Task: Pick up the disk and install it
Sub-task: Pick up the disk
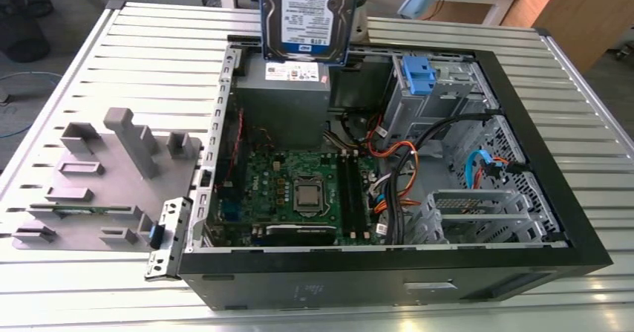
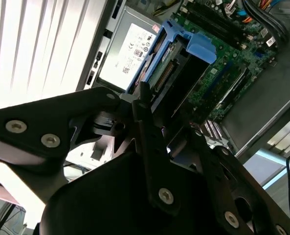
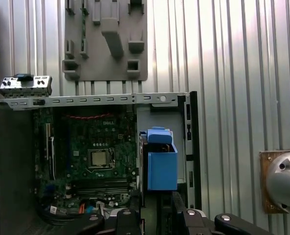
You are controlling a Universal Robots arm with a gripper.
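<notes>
I have the disk (image 1: pixel 305 12) off the tabletop (image 1: pixel 148 50) and hanging upright in the air, its blue-and-white label facing the exterior camera and a blue rail down each long side. In the exterior view its lower edge lines up with the far rim of the open computer case (image 1: pixel 396 269), right above the grey power supply (image 1: pixel 282 98) with the white sticker.

In both wrist views the gripper (image 2: pixel 171 110) (image 3: pixel 157 210) is closed around the disk (image 2: pixel 174 63) (image 3: pixel 162 166), black fingers (image 2: pixel 145 122) pressed against its sides, blue rails sticking out past them. Looking down past it, I see the power supply (image 2: pixel 130 49) and the green motherboard (image 2: pixel 223 63) (image 3: pixel 100 156) inside the case.

The case lies on its side with the cover off. In the exterior view the motherboard (image 1: pixel 287 183) fills the side toward that view's left, and the metal drive cage with the blue latch (image 1: pixel 416 76) stands toward its right, well apart from the disk. A grey fixture plate (image 1: pixel 99 176) with raised blocks lies on the tabletop just beside the case, on the exterior view's left
</notes>
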